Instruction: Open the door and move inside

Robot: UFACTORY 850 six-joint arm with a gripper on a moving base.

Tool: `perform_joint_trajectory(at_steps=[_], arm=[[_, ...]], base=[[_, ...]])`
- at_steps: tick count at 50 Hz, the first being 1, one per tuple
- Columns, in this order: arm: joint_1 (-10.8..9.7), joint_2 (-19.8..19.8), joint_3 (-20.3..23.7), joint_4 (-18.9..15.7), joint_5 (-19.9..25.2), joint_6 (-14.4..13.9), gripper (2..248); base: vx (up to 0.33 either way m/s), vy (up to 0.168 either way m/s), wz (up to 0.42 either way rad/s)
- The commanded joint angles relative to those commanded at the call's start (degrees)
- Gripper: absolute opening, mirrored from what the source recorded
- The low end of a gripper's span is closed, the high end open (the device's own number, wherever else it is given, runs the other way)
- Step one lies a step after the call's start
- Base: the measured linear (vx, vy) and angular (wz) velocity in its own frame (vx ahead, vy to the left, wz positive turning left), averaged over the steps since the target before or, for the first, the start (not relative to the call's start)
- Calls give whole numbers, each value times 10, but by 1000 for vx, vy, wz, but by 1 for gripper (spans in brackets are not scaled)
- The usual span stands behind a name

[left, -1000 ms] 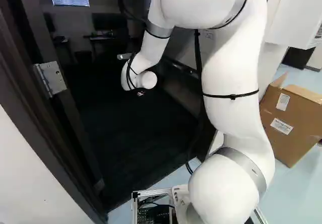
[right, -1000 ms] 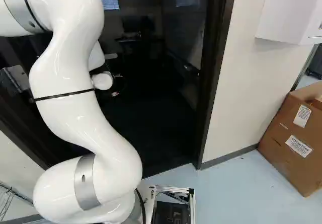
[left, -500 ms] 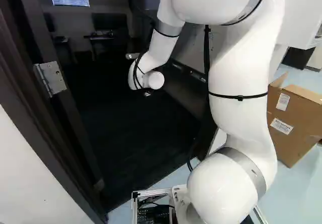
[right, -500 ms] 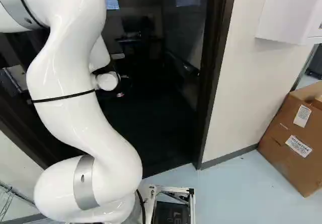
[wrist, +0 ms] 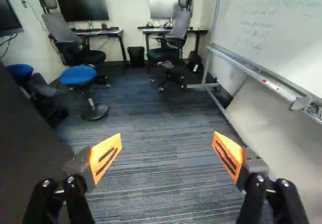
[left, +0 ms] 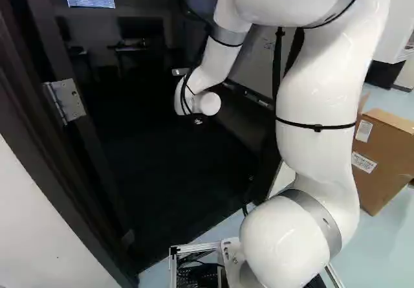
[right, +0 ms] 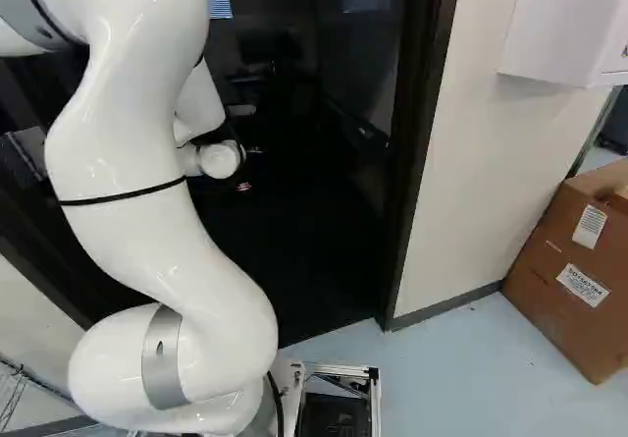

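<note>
Door is open. Clock is set with 12 dead ahead.

Door slab [wrist: 25,148]: in the wrist view a dark panel at about 9 to 10 o'clock of the gripper [right: 243,187], close alongside, not between the fingers. Hinge [left: 65,100] shows at 10 to 11 in the left base view, on the dark woodwork. Other jamb of the doorway [right: 422,113] is at 1 in the right base view.

Arm [left: 314,100] bends over and reaches toward 12, wrist end [left: 207,103] seen against the dark opening.

Gripper [wrist: 166,156] state, from the wrist view: fingers wide apart, orange pads [wrist: 106,153] facing each other across a broad gap, nothing held. Only striped carpet [wrist: 166,113] shows between them.

Room beyond, clock off the gripper: blue stool [wrist: 78,74] at 11, on the carpet. One office chair [wrist: 63,35] at 11, another [wrist: 178,30] near 12, both at desks by the far wall. Waste bin [wrist: 136,57] between the desks, just short of 12. Whiteboard [wrist: 282,22] on a metal frame at 1 to 2, marker writing on it, too faint to make out.

Outside the doorway: cardboard box [right: 569,280] on pale floor, about 2 o'clock off the base.
</note>
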Motion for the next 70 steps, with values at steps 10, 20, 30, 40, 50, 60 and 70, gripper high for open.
perform_joint_trajectory(at_steps=[10, 20, 30, 40, 50, 60, 70], arm=[[-15, 15, 18, 0, 0, 0, 247], [-29, 33, 39, 0, 0, 0, 247], [-44, 53, 61, 0, 0, 0, 247], [-58, 75, 86, 0, 0, 0, 247], [-71, 100, 113, 0, 0, 0, 247], [-83, 125, 140, 0, 0, 0, 247], [-97, 151, 167, 0, 0, 0, 247]], base=[[0, 0, 0], [0, 0, 0], [0, 0, 0], [0, 0, 0], [0, 0, 0], [0, 0, 0], [0, 0, 0]])
